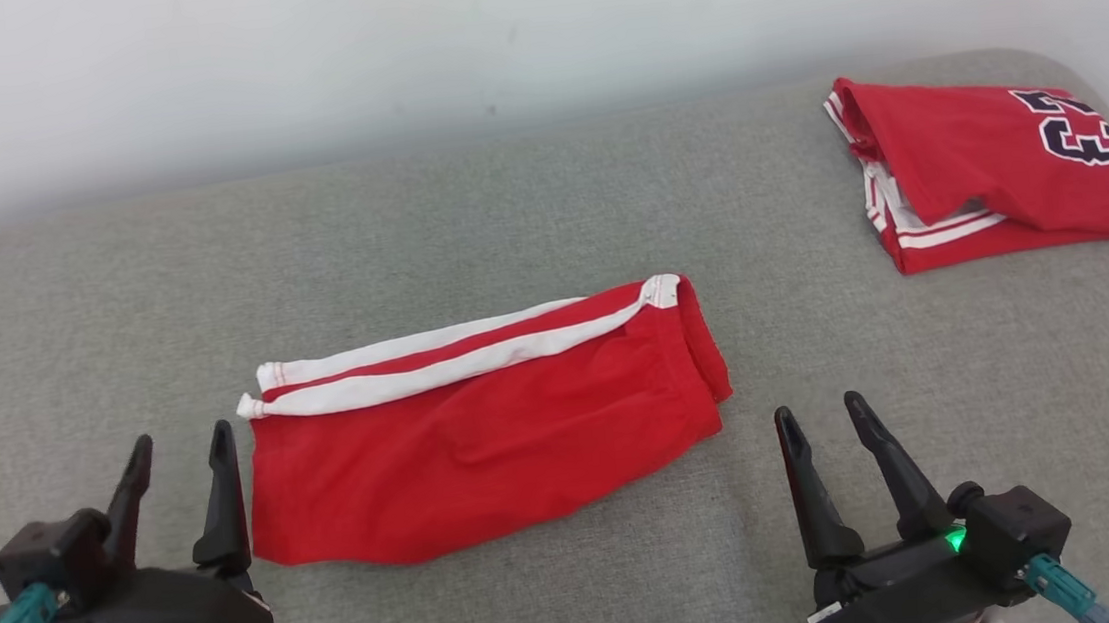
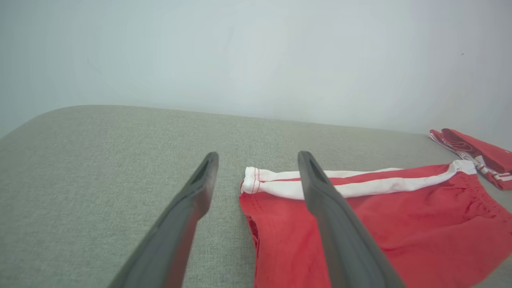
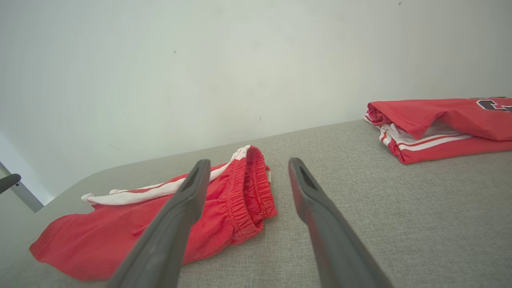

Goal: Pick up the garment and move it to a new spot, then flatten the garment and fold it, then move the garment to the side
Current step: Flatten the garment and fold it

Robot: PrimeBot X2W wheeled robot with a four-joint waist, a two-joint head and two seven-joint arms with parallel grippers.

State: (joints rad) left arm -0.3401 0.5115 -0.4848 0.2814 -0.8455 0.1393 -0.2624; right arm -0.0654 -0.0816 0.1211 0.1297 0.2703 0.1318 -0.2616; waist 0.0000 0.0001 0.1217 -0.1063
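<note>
The garment (image 1: 485, 438), red shorts with white side stripes, lies folded flat in the middle of the grey surface, waistband to the right. My left gripper (image 1: 180, 450) stands open just off its left edge with nothing between its fingers; in the left wrist view the shorts' (image 2: 380, 224) striped hem corner lies beyond the open left gripper (image 2: 258, 158). My right gripper (image 1: 819, 414) is open and apart from the shorts' right end. From the right wrist, the elastic waistband of the shorts (image 3: 224, 208) lies just left of the right gripper (image 3: 248, 164).
A folded red jersey (image 1: 988, 163) with a dark number rests at the far right corner of the grey padded surface (image 1: 114, 320), also seen as the jersey (image 3: 444, 124) and the jersey (image 2: 476, 154). A pale wall rises right behind the surface. Bare padding lies left and in front.
</note>
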